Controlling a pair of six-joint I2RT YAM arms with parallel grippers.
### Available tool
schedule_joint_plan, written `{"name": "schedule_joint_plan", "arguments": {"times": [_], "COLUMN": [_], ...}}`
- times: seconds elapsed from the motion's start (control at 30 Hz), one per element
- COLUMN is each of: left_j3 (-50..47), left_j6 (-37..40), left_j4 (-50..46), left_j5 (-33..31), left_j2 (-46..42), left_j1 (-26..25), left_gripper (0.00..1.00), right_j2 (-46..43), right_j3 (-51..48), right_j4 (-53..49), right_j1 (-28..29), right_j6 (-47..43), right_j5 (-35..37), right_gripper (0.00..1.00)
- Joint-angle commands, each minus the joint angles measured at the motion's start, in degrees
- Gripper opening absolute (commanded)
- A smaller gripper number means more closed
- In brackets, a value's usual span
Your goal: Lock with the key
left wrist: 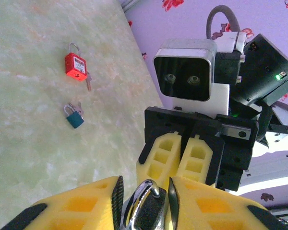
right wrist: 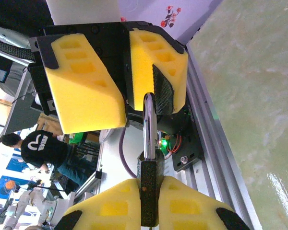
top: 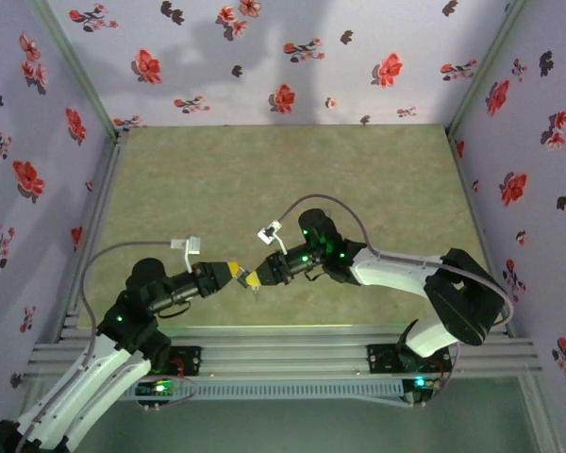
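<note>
Two arms meet tip to tip above the near middle of the table (top: pixel 283 179). Along the left edge a metal rail (top: pixel 96 226) runs under the flowered wall. A strip of bare green surface lies between that rail and the left arm, which reaches in from the near left corner.

The left gripper (top: pixel 233 273) sits just left of centre, close to the near rail (top: pixel 283 351). In its wrist view its yellow fingers (left wrist: pixel 77 208) stand a little apart, one on each side of a silver shackle (left wrist: pixel 145 190). They are still closing and do not yet press on it.

The padlock (right wrist: pixel 149 189) bridges the two tips. Its dark body is in the right gripper (top: pixel 254 279), whose fingers are clamped flat against both sides. Its shackle points at the left gripper's fingers.

The left wrist view also shows two more locks lying flat on the table, apart from each other and well away from the grippers. One is a red padlock (left wrist: pixel 75 64) with its key (left wrist: pixel 88 86). The other is a teal padlock (left wrist: pixel 75 117) with a second key (left wrist: pixel 79 107). Past the red one the table ends at a rail and the wall.

Right of centre, the right arm bends back to its base at the near right corner, close to the right wall. Beyond both arms, broad open surface stretches to the back wall.
</note>
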Motion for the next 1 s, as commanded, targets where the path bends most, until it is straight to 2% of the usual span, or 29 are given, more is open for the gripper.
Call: {"name": "schedule_joint_plan", "arguments": {"times": [0.0, 0.43, 0.77, 0.97], "left_j3": [0.99, 0.37, 0.54, 0.50], "left_j6": [1.18, 1.02, 1.42, 1.77], "left_j4": [-0.14, -0.41, -1.11, -1.54], "left_j5": [0.91, 1.51, 1.63, 1.97], "left_j2": [-1.05, -2.32, -2.71, -3.09], "left_j1": [0.59, 0.64, 0.65, 0.64], "left_gripper": [0.32, 0.23, 0.12, 0.03], "right_j2": [0.51, 0.45, 0.63, 0.60], "right_j3": [-0.13, -0.95, -1.79, -2.98], "right_j4": [2.43, 6.21, 11.16, 18.04], "right_j1": [0.20, 0.19, 0.11, -0.07], "right_j6": [0.50, 2.86, 6.42, 11.18], "right_j5": [-1.82, -2.89, -4.27, -5.44], "right_gripper": [0.00, 0.00, 0.00, 0.00]}}
